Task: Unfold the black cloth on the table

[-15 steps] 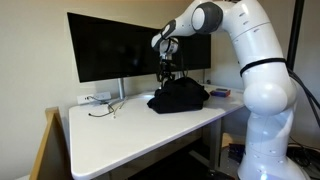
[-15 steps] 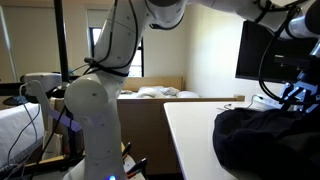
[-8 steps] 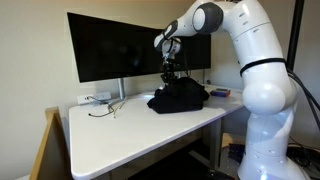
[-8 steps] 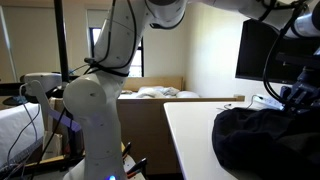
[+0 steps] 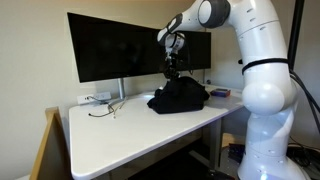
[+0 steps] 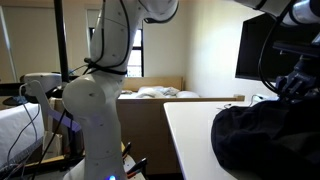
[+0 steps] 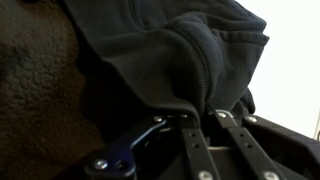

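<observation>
The black cloth (image 5: pixel 178 97) lies rumpled in a heap on the white table (image 5: pixel 130 130), in front of the monitors. It fills the right of an exterior view too, as the black cloth (image 6: pixel 262 140). My gripper (image 5: pixel 173 76) reaches down from above onto the top of the heap. In the wrist view my gripper (image 7: pixel 200 112) has its two dark fingers close together with a fold of the black cloth (image 7: pixel 170 55) pinched between them. A fleecy lining shows at the left of that view.
Two dark monitors (image 5: pixel 115 45) stand behind the cloth along the table's far edge. A cable and small items (image 5: pixel 100 102) lie at the monitor's base. Flat items (image 5: pixel 220 92) rest beside the heap. The robot's white body (image 5: pixel 265 100) stands at the table's end.
The gripper has gone from open to closed on a fold at the top of the cloth and has risen slightly, lifting that fold.
</observation>
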Controlling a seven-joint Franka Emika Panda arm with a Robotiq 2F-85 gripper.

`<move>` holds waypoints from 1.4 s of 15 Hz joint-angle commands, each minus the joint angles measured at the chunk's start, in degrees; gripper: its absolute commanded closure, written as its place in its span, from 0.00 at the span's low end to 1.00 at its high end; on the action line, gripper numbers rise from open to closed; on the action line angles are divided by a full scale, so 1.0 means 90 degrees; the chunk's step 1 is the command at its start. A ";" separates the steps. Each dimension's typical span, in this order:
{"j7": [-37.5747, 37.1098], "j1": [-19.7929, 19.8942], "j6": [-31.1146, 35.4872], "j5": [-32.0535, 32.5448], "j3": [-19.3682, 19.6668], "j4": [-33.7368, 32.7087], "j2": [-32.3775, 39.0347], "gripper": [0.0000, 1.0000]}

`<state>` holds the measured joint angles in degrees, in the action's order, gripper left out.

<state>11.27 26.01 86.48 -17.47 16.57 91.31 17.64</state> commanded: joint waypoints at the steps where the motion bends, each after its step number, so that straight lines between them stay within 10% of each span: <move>1: 0.0354 0.0149 -0.0086 -0.0436 0.0147 0.0923 -0.1220 0.96; 21: -0.0821 0.0386 -0.0592 0.2108 0.1390 0.3543 -0.4499 0.97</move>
<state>7.08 28.11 82.48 -2.50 29.73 120.76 -19.82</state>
